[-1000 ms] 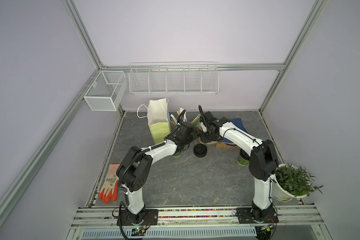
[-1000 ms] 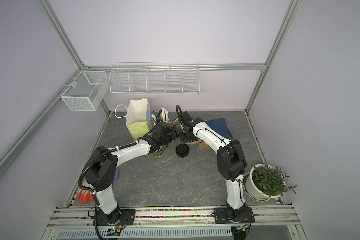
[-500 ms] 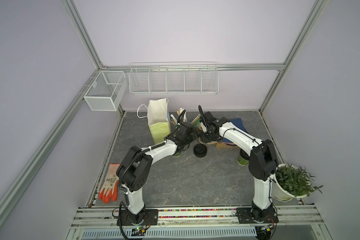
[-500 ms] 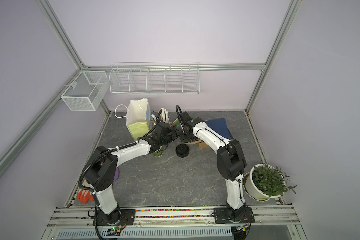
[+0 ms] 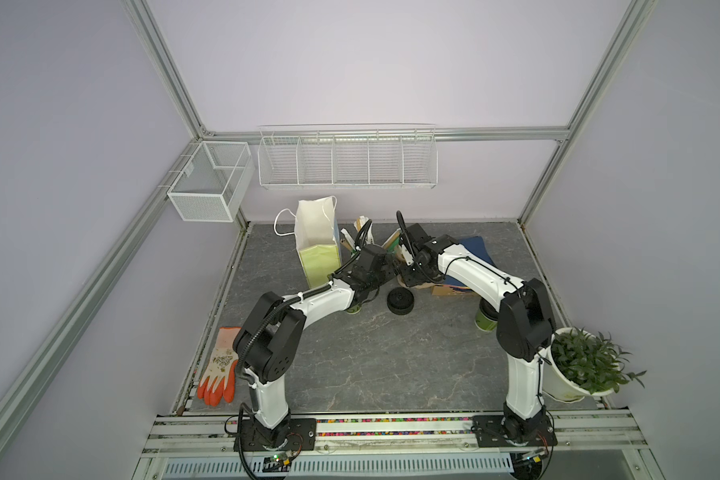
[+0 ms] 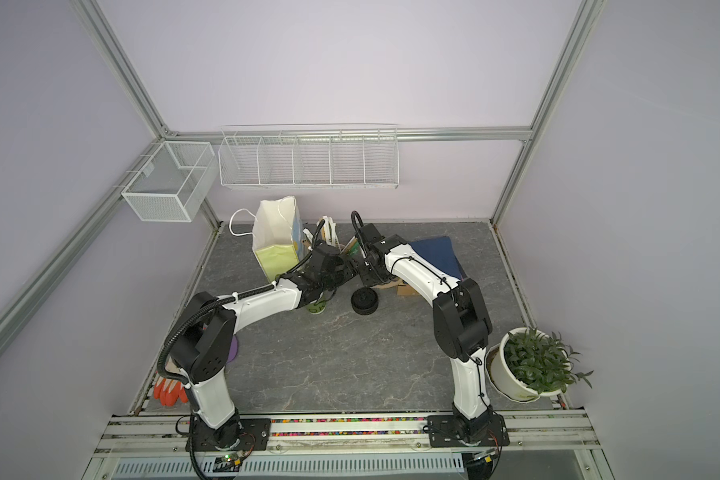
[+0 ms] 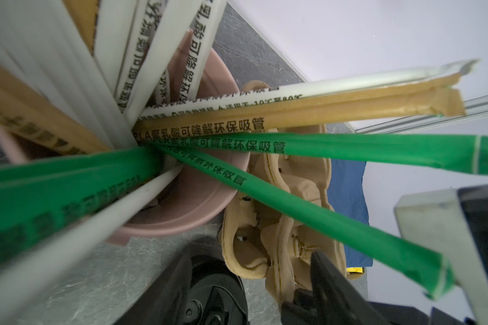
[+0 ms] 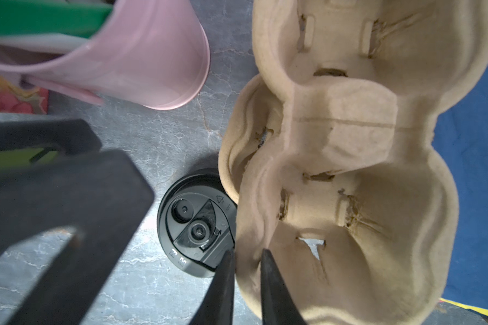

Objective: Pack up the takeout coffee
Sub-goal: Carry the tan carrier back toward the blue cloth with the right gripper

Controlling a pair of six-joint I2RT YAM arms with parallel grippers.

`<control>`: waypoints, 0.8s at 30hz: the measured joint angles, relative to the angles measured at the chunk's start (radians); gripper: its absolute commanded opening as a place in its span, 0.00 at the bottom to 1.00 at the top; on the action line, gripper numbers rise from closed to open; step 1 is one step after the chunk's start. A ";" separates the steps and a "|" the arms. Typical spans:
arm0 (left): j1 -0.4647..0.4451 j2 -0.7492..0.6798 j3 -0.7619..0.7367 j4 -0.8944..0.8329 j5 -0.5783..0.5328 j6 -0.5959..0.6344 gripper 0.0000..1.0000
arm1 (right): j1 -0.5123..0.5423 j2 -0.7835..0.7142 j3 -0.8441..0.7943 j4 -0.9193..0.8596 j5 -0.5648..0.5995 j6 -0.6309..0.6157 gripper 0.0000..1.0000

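Coffee cup (image 5: pixel 485 326) exposed beside right arm (image 5: pixel 524 320)

It stands, top hidden, behind that arm's elbow, apart from the cardboard tray (image 8: pixel 350 168). Right gripper (image 8: pixel 247 253) straddles the tray rim; left gripper (image 5: pixel 386 272) hangs spread among the straws (image 7: pixel 350 146). Pulling the tray could topple the lids (image 8: pixel 196 222) or swing the elbow into the cup

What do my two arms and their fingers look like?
Both match: the left arm and right arm have glossy white shells, bulky black joint housings and black base plates. A black corrugated hose loops past the left elbow; thin black cables cross the white shells. The right gripper has matte black fingers tapering to narrow tips.
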 measured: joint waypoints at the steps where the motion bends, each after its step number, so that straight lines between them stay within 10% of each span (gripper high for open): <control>1: 0.000 0.000 0.000 0.000 0.000 0.000 0.68 | 0.000 0.000 0.000 0.000 0.000 0.000 0.17; 12: -0.007 0.000 0.000 0.010 0.007 0.000 0.68 | -0.040 -0.024 0.000 0.013 -0.080 0.019 0.14; 19: -0.016 0.001 0.003 0.010 0.010 0.009 0.68 | -0.098 -0.059 0.008 0.026 -0.105 0.061 0.48; 24: -0.016 0.002 0.032 -0.001 0.013 0.021 0.68 | -0.117 -0.040 0.094 -0.003 -0.075 0.060 0.53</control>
